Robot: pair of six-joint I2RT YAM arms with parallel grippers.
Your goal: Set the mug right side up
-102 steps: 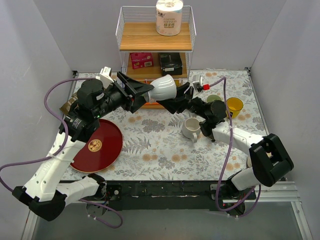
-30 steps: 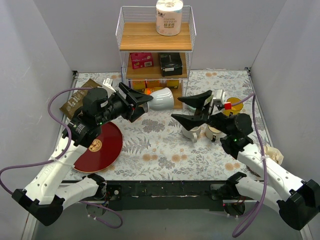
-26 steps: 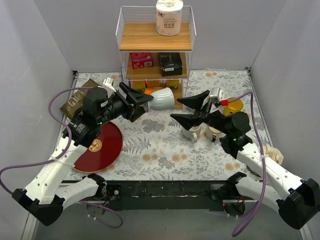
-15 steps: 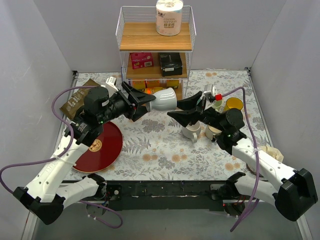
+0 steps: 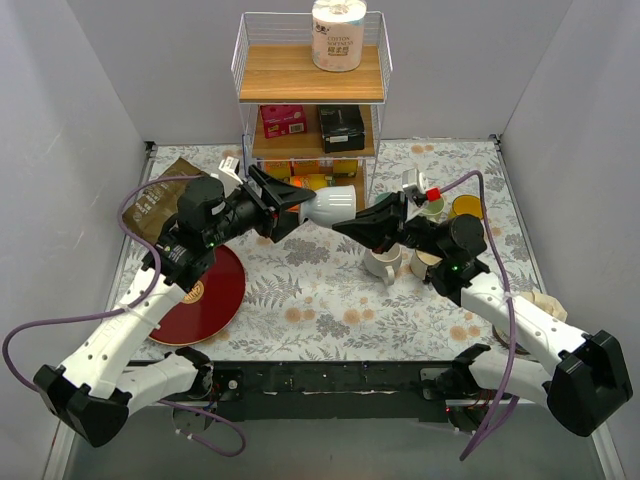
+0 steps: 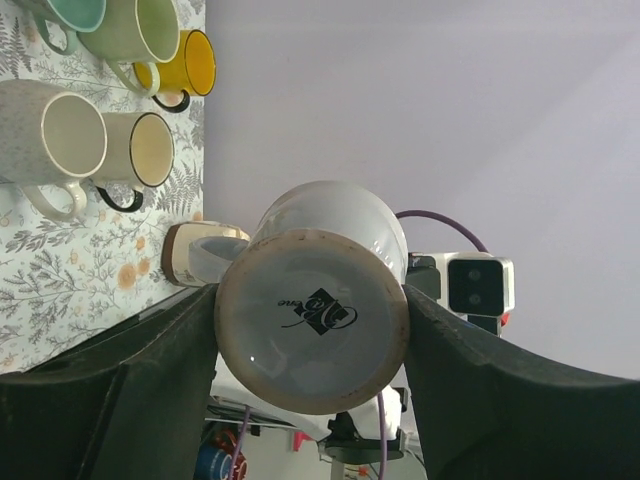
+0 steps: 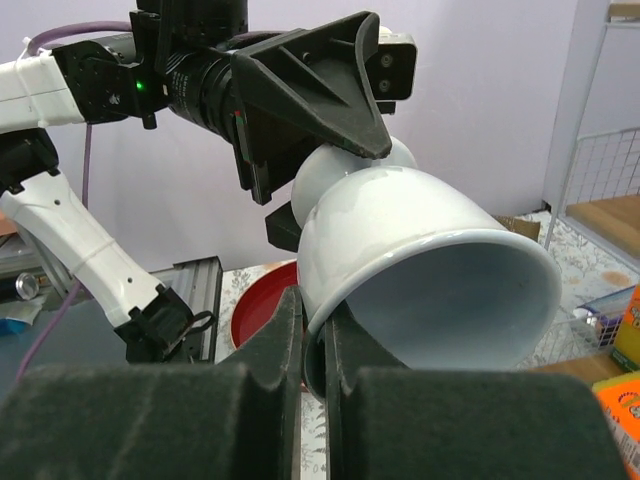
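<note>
The white mug is held in the air on its side in front of the shelf, with its mouth toward the right arm. My left gripper is shut on its base end. In the left wrist view the printed base sits between my two fingers. My right gripper is shut on the mug's rim. In the right wrist view the rim wall is pinched between the fingers, and the mug's open mouth faces the camera.
A white mug and a cream mug stand on the floral table below the right arm. A green mug and a yellow mug stand behind them. A red plate lies at the left. The wire shelf stands at the back.
My right gripper has moved a little toward the front from an open stance and shut on the mug's rim. My left gripper has lowered the mug slightly.
</note>
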